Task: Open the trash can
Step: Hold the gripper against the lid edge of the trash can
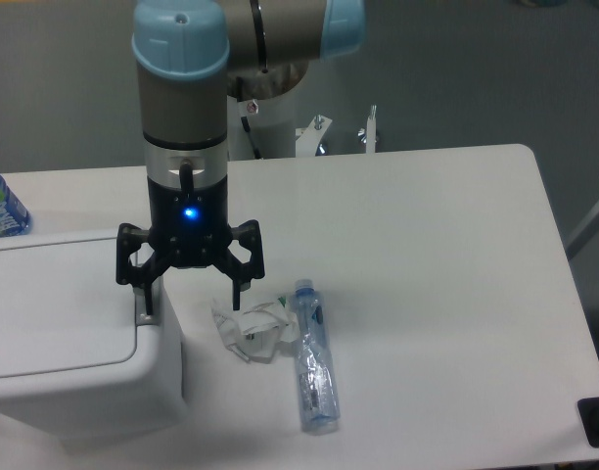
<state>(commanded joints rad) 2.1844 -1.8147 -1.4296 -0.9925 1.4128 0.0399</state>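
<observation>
1. The trash can [65, 333] is set at the table's [427, 245] left front, lid down.
2. The gripper [190, 299] is held spread over its right edge, one finger by the latch tab [143, 315].
3. A crushed bottle [313, 357] is laid nearby.

A robot lab, big robot arm [197, 108] fixed by a plain white table [427, 255], bare grey floor [456, 78] behind, metal stand legs [344, 132]
</observation>
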